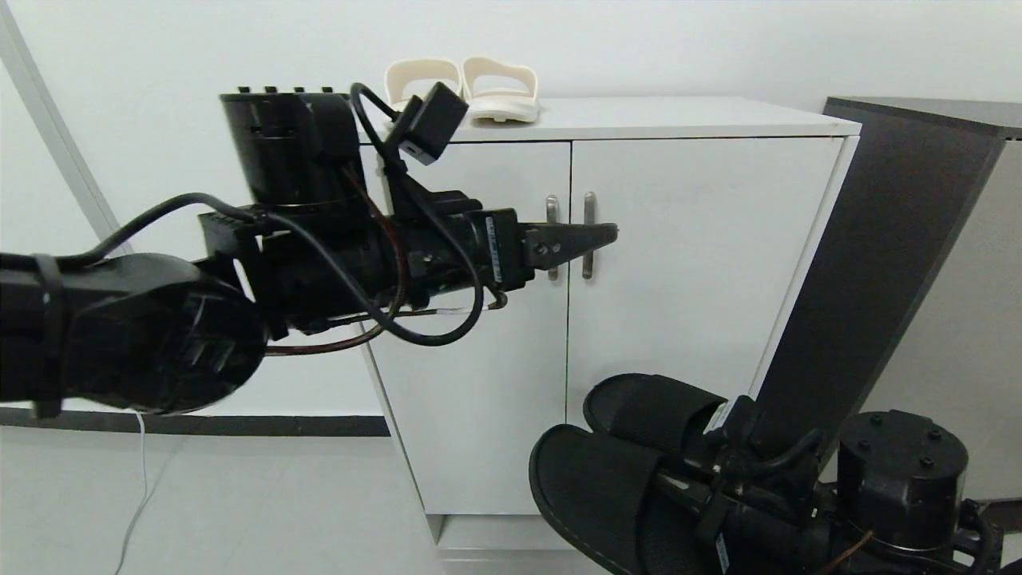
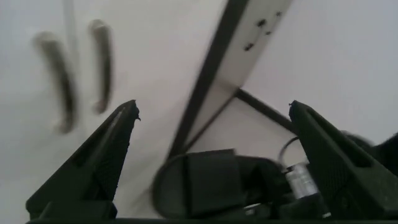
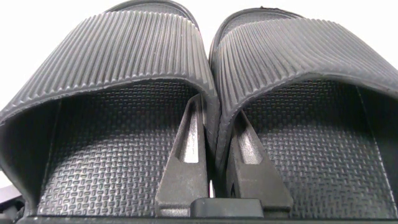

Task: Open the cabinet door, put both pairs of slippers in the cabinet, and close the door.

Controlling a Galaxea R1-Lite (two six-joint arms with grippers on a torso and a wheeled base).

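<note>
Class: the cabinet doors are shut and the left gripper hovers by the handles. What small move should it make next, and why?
Probably shift the left gripper so that its open fingers straddle a door handle. Both cabinet doors are shut, the handles sit beside the gap between the fingers rather than in it, and the right gripper holds the black slippers, which need an open door.

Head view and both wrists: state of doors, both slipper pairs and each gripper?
cabinet doors: both shut.
cream slippers: side by side on the cabinet top, not stowed.
black slippers: held as a pair in front of the cabinet, low.
left gripper: open, near the door handles, gripping neither.
right gripper: shut on the black slippers, one finger inside each.
</note>
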